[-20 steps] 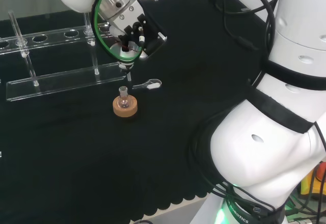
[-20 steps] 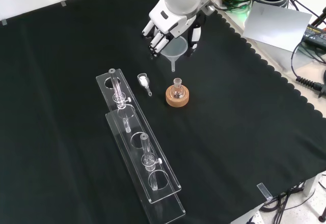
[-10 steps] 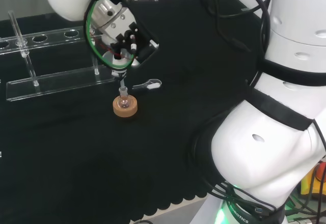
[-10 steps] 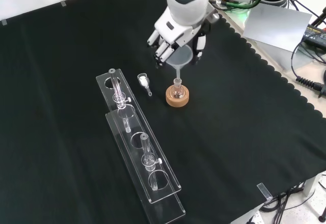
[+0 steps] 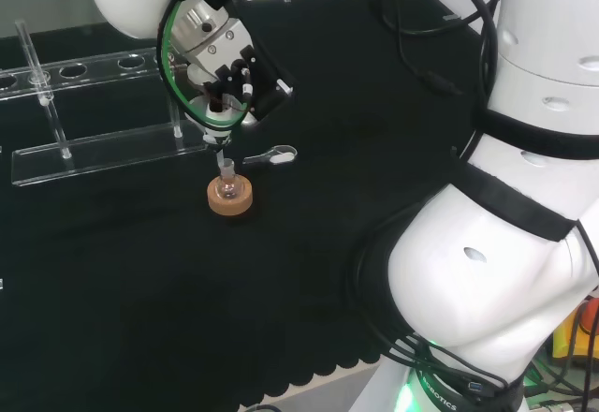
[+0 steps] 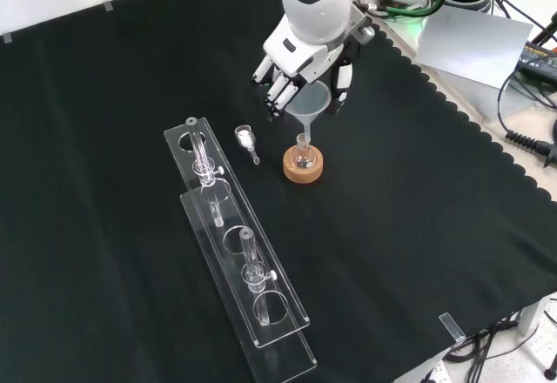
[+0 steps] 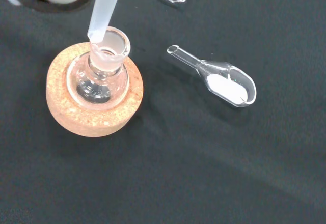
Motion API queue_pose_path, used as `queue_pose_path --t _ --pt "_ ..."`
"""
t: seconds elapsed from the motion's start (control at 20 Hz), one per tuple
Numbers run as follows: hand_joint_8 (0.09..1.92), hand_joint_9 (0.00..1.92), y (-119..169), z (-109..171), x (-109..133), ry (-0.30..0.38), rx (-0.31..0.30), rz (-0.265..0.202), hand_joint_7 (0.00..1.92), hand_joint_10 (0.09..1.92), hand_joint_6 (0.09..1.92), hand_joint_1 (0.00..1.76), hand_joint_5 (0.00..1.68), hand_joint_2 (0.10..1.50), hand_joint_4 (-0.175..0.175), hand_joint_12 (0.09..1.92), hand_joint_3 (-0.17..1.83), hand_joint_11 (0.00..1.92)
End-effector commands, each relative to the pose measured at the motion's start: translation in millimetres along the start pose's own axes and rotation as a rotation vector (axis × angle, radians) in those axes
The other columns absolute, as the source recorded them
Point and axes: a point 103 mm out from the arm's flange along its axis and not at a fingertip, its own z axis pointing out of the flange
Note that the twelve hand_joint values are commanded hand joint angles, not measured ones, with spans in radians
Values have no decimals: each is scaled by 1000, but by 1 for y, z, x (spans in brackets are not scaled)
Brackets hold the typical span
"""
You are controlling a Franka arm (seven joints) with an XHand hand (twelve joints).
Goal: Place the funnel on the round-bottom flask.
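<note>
Black cloth [image 6: 418, 226] covers the bench, its scalloped edge lying nearest in the head view with a broad bare stretch between that edge and the clear tube rack [image 6: 239, 261]. Farther in, the round-bottom flask [image 7: 99, 79] sits upright in its cork ring [image 7: 94, 114], with a clear scoop [image 7: 224, 81] of white powder just beside it, apart. Above, the hand [image 6: 300, 57] has its fingers curled round the funnel [image 6: 309, 100], whose stem tip [image 7: 97, 33] meets the rim of the flask's neck.

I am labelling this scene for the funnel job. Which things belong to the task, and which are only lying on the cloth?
Belong to the job:
- funnel, held by the hand
- round-bottom flask
- cork ring under the flask

Lying about:
- clear scoop with white powder
- clear tube rack with glass tubes
</note>
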Motion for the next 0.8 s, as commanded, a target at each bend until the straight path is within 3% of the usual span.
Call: queue_pose_path --t 0.05,0.8 --pt "702 1183 1 0 -2 -22 1 0 641 713 580 819 543 685 -57 1263 561 557" --pt "704 1181 3 7 -9 -31 1 0 639 716 585 816 543 686 -57 1262 564 558"
